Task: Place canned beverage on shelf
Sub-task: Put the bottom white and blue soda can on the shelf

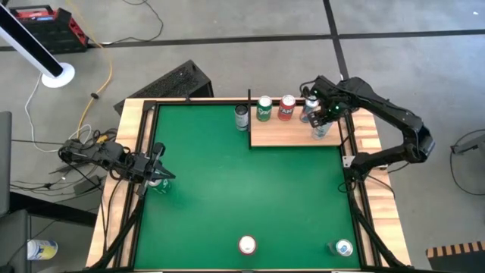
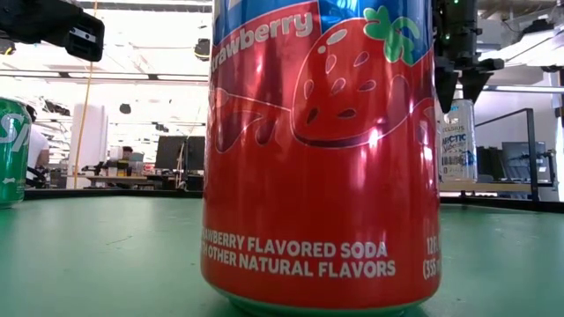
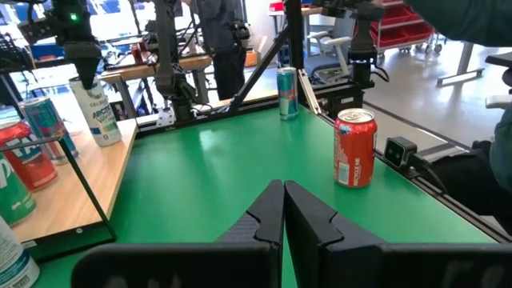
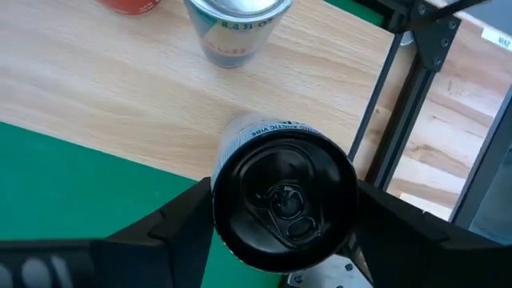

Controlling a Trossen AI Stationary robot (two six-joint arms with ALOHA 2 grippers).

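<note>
A green table [image 1: 227,189] is seen from above, with a light-brown wooden shelf [image 1: 284,133] lying flat at its far right. The right gripper [image 1: 323,115] is at the shelf's right end, above a tall white Arctic-labelled can [image 1: 320,129] that stands upright on the wood near the shelf's near edge. In the right wrist view, the can's dark top [image 4: 284,200] fills the gap between the two dark fingers [image 4: 168,228], which sit close on either side of it; whether they actually press on the can cannot be told.

Farther along the shelf's far edge stand a silver can [image 1: 308,108], a red can [image 1: 286,108] and a green can [image 1: 264,108]. A dark can [image 1: 242,117] stands on the green surface just left of the shelf.

The left gripper [image 1: 157,176] rests at the table's left edge, well apart from the shelf, its fingers [image 3: 264,220] pressed together and holding nothing.

At the near edge of the table, a red strawberry soda can [image 1: 247,245] stands in the middle and a blue-and-silver can [image 1: 344,248] stands at the right corner. In the low view, the strawberry soda can fills most of the picture.
</note>
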